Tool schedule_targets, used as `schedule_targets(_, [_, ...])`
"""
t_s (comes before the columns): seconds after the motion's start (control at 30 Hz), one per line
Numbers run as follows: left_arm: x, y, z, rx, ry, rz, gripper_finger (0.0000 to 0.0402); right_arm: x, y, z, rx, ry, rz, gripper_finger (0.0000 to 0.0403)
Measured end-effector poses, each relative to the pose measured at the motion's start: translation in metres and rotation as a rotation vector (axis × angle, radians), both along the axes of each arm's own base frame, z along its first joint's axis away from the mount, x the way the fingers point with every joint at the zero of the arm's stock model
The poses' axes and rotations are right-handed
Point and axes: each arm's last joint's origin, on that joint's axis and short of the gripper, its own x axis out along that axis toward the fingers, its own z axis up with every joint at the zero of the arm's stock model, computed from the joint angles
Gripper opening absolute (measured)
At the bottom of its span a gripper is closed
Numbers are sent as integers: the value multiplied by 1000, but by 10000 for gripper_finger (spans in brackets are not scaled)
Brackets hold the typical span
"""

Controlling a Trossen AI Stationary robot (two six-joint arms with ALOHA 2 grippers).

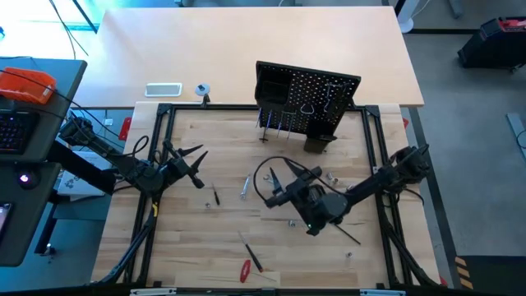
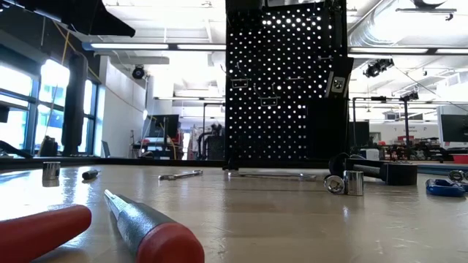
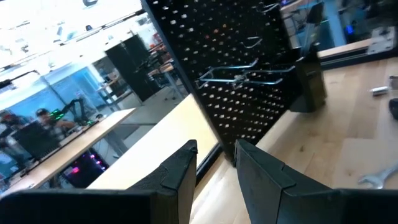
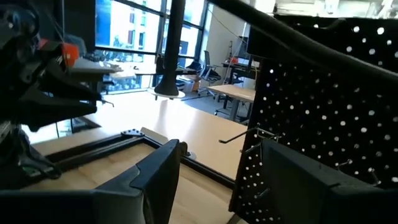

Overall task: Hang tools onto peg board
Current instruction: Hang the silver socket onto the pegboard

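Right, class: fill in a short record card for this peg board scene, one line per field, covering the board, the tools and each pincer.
Peg board: black perforated panel standing upright at the table's far edge
On the board: wire hooks; a small black bin at its lower right
Loose tools: red-handled screwdriver near the front edge, silver wrench mid-table
Left pincer: over the table's left side, fingers parted, nothing between them
Right pincer: mid-table, open, empty
Hanging step: loose tools not yet on the board
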Motion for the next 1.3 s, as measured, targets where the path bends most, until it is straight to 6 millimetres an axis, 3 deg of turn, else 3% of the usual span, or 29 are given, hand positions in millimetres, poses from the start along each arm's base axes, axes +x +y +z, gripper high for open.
schedule_targets(0.13, [2, -2, 0, -19, 0, -112, 105, -4, 6, 2, -29, 49, 2, 220])
schedule_targets(0.37, [4, -1, 2, -72, -51, -120, 105, -12, 14, 7, -49, 93, 0, 220])
schedule_targets(0.73, [7, -7, -10, -232, -5, -372, 105, -32, 48, 5, -78, 177, 62, 220])
schedule_targets(0.87, [2, -8, -30, -362, 156, -449, 105, -37, 59, 1, -95, 222, 72, 220])
schedule_targets(1.1, [-15, -9, -61, -707, 396, -397, 105, -42, 76, -11, -137, 271, 111, 220])
schedule_targets(1.3, [-26, -22, -83, -771, 478, -414, 105, -43, 78, -14, -136, 269, 117, 220])
